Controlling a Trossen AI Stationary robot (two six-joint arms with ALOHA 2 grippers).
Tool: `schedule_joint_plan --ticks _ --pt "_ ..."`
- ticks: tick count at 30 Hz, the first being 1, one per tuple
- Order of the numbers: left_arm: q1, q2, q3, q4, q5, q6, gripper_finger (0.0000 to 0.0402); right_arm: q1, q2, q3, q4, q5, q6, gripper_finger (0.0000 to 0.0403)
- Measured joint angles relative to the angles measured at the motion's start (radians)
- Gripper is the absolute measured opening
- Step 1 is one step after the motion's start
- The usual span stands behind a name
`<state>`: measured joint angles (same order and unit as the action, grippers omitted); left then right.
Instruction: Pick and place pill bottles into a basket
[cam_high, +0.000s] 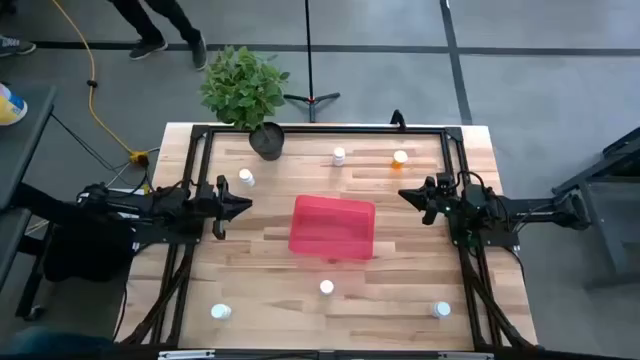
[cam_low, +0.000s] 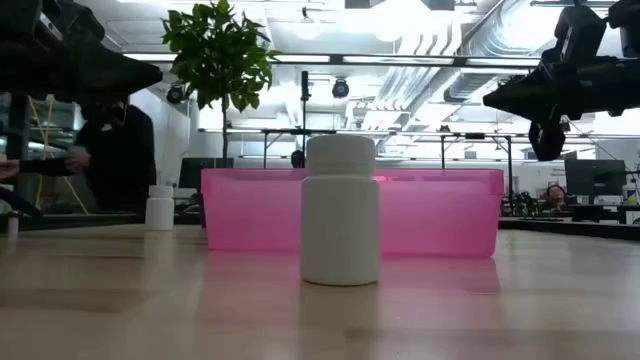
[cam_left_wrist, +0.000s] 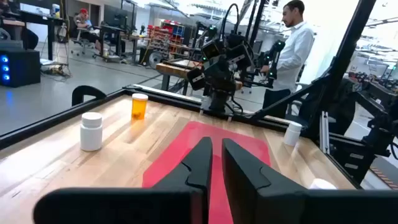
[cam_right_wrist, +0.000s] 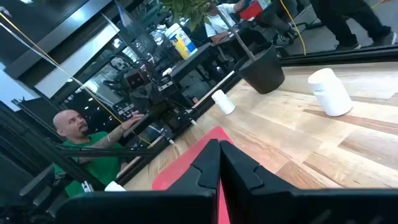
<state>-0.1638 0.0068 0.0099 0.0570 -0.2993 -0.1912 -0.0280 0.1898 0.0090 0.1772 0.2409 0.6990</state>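
Basket (cam_high: 333, 227) of translucent pink plastic, rectangular, rounded corners

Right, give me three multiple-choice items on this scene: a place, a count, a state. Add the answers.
1. The orange bottle stands:
A) in the basket
B) at the table's far side, nearer the right arm
C) at the near edge

2. Pill bottles in all:
A) three
B) six
C) nine

3. The right gripper is:
A) shut, empty
B) shut on a bottle
C) wide open

Answers:
1. B, it stands on bare wood beyond the basket.
2. B, six caps show from above.
3. A, its fingers meet with nothing between.
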Motion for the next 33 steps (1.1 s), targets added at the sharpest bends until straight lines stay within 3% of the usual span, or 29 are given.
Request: schedule_joint_plan --ticks 17,21,29,33 --pt "0.000 0.000 0.000 0.001 -0.001 -0.018 0.0074 0.000 0.000 0.000 0.000 0.090 -0.050 0.0025" --pt "0.000 0.000 0.000 0.001 -0.002 -0.039 0.0089 0.000 0.000 0.000 0.000 0.093 -0.053 0.0072" --pt "0.000 0.000 0.000 0.003 -0.040 -0.047 0.0186 0.000 0.004 0.065 0.005 0.095 -0.168 0.0203" --pt "0.000 0.000 0.000 0.003 -0.040 -0.050 0.0206 0.000 0.030 0.146 -0.059 0.137 -0.253 0.0232"
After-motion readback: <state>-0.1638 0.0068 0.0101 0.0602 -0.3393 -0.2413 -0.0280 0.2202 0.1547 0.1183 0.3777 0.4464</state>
